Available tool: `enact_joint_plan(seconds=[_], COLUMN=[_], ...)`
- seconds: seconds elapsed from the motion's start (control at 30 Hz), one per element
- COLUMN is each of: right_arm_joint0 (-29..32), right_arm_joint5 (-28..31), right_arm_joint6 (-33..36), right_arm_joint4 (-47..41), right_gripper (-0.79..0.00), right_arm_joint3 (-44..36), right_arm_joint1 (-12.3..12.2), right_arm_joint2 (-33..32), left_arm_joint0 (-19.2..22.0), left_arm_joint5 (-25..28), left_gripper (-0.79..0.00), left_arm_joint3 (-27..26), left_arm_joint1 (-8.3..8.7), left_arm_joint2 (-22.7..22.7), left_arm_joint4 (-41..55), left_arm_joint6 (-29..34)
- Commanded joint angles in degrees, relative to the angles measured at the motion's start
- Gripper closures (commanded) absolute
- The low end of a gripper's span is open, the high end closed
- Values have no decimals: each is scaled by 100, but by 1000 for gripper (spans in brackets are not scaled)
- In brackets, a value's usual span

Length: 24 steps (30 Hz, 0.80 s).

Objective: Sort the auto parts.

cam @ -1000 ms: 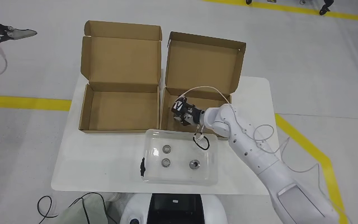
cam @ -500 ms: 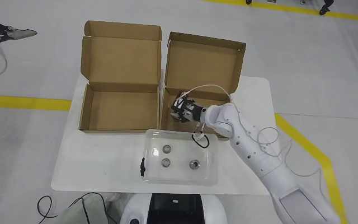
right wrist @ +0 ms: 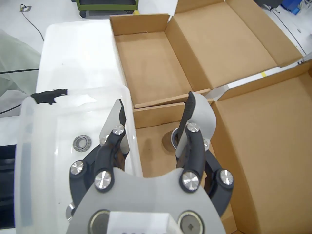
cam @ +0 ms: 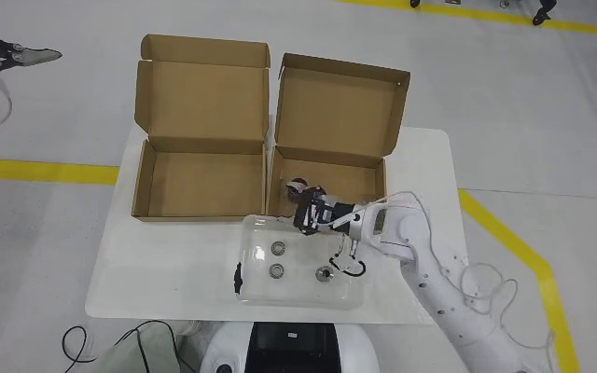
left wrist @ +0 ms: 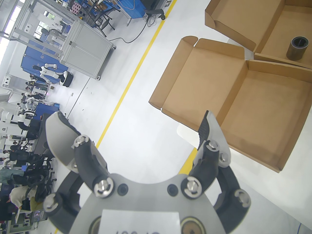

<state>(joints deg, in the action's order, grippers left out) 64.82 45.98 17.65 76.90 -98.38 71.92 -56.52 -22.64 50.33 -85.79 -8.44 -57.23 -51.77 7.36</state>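
Bearings (cam: pixel 277 270) lie flat in the clear bin (cam: pixel 244 280), on the robot's side of the right gripper (cam: pixel 312 216), which hangs spread and empty over the bin's far rim; beyond it, a dark sleeve (cam: pixel 298 186) sits in the right box (cam: pixel 350 180).

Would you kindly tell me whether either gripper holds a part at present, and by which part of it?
Neither holds anything: the right gripper and the left gripper both stand open and empty.
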Motion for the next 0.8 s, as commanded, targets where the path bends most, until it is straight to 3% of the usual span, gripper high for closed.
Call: enact_joint_plan(seconds=[0.0,0.2,0.3,0.37,0.77], right_arm_joint0=[213,936,1292,1457,2018], right_arm_joint5=[78,355,645,874,1020], right_arm_joint6=[11,105,222,197,457], right_arm_joint4=[87,469,766,878,939], right_gripper=[-443,-434,-508,-508,-388], right_arm_joint3=[-163,-749,-1090,-1188,-1180], right_arm_joint1=[-48,-228,-324,-378,-561], right_arm_joint2=[-70,-392,-498,-556,-862], left_arm_joint0=[0,0,0,0,0], left_arm_joint5=[0,0,0,0,0], left_gripper=[-785,-785,-785,-785,-785], left_arm_joint3=[0,0,0,0,0], left_arm_joint1=[0,0,0,0,0], left_arm_joint2=[0,0,0,0,0], left_arm_joint4=[0,0,0,0,0], left_arm_joint6=[0,0,0,0,0])
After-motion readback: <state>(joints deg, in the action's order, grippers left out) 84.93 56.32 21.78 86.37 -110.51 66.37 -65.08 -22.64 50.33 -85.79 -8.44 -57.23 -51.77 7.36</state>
